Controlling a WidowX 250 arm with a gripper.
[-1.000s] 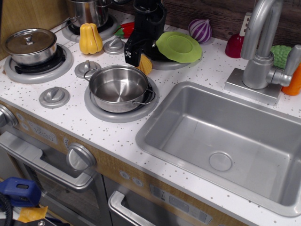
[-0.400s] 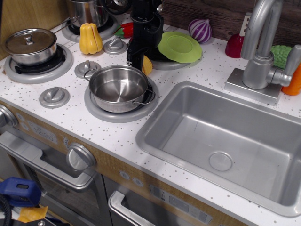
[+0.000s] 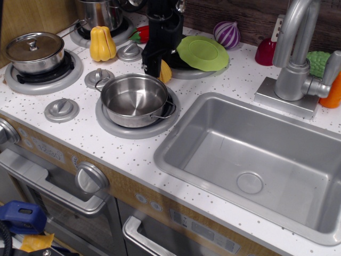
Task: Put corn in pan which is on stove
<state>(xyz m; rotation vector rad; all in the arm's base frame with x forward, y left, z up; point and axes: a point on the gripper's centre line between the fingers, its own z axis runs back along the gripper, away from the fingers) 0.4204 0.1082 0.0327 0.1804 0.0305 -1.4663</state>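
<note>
The corn (image 3: 167, 71) is a small yellow piece lying on the white speckled stove (image 3: 80, 114) just behind the pan. Only its right side shows; the rest is hidden behind my gripper. The pan (image 3: 130, 101) is a shallow shiny steel one, empty, sitting on the front right burner ring (image 3: 114, 129). My black gripper (image 3: 155, 65) hangs straight down at the corn, just above the pan's far rim. One dark finger (image 3: 151, 60) stands left of the corn. I cannot see whether the jaws have closed on it.
A yellow squash toy (image 3: 102, 44), a lidded steel pot (image 3: 34, 52) and a tall steel pot (image 3: 101, 12) stand at the left and back. A green plate (image 3: 202, 52) lies right of the gripper. A purple onion (image 3: 227, 34), the faucet (image 3: 295, 53) and the sink (image 3: 256, 160) are to the right.
The gripper has turned from a tilted pose to upright and come down slightly at the corn, hiding more of it. The corn and the pan have not moved.
</note>
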